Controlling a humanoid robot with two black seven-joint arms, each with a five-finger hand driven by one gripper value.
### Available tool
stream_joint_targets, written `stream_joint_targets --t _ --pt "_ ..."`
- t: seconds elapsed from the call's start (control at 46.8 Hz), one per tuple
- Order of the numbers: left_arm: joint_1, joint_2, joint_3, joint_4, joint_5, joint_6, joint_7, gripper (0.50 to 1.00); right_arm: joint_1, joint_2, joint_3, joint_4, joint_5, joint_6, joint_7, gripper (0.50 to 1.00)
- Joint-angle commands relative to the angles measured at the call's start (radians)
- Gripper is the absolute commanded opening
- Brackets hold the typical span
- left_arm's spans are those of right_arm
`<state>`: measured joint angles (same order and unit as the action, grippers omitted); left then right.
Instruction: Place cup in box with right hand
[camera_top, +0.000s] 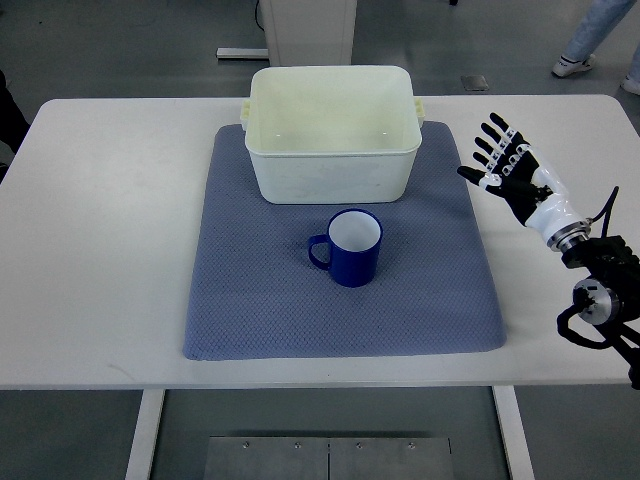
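A dark blue cup (349, 248) with a white inside stands upright on the blue-grey mat (250, 300), its handle pointing left. Just behind it sits the cream plastic box (331, 172), which holds nothing. My right hand (503, 162) hovers over the table to the right of the mat, level with the box, fingers spread and holding nothing. It is well apart from the cup. The left arm does not show.
The white table (100, 220) carries the mat. A person's shoes (575, 64) show on the floor at the top right. A white post (305, 25) stands behind the table.
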<state>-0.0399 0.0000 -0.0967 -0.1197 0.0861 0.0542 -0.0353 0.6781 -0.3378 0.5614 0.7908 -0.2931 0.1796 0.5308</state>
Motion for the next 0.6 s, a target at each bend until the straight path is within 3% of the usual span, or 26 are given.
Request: stream_joint_targets --t 0.0,0.577 --pt "0.0 0.0 0.0 0.0 0.0 0.0 0.0 1.0 0.0 0.0 0.0 -0.001 0.0 0.0 0.0 1.0" --pt "0.005 0.0 0.0 0.0 -0.002 0.001 -0.002 1.0 0.001 0.0 0.003 -0.018 0.003 0.0 0.001 1.0"
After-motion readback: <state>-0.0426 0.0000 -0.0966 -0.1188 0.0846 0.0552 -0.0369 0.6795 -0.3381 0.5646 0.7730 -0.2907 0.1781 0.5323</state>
